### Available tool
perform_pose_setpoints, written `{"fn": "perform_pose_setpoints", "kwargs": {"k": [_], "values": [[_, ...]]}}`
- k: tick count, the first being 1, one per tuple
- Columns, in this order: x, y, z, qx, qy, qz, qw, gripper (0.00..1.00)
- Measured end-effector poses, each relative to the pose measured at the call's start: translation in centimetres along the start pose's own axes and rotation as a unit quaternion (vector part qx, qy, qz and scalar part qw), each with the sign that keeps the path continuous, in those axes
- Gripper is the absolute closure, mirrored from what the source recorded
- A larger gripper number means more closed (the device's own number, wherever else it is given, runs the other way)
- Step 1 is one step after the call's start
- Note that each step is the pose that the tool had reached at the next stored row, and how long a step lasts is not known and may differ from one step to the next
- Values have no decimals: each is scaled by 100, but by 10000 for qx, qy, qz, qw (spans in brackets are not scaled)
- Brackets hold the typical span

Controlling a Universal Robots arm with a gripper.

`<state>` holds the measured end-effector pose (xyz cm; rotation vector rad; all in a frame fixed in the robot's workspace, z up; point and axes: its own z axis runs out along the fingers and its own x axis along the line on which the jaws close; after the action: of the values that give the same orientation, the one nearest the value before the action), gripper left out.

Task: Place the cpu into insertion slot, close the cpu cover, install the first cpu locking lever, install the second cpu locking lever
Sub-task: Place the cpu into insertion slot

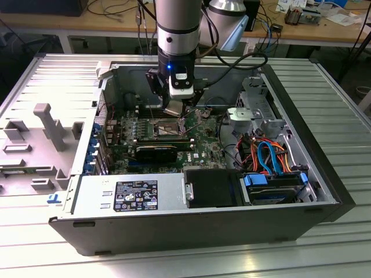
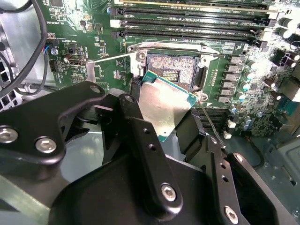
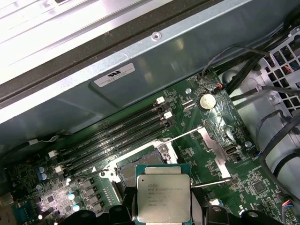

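Second wrist view: my gripper (image 2: 164, 115) was clamped on the chip (image 2: 161, 105), pinching it by two opposite edges between the black fingers (image 2: 190, 133), silvery top up. The chip hung over the socket (image 2: 171, 70), not seated in it. The socket was uncovered, with its contact field bare inside the silver rim. Two thin wire levers (image 2: 112, 58) stood free, one on either side of the socket. Long memory slots (image 2: 187, 21) ran just beyond it on the green board (image 2: 75, 28). Exterior view: my arm (image 1: 177, 29) reached straight down into the open computer case (image 1: 203, 223), which lay on its side on a ribbed metal table (image 1: 336, 92).
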<state>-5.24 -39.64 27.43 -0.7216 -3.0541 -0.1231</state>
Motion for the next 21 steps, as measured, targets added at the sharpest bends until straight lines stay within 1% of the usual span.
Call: {"fn": "perform_pose_setpoints", "kwargs": {"k": [21], "values": [[0,-1,8,-3,-13,168,9999,45]]}}
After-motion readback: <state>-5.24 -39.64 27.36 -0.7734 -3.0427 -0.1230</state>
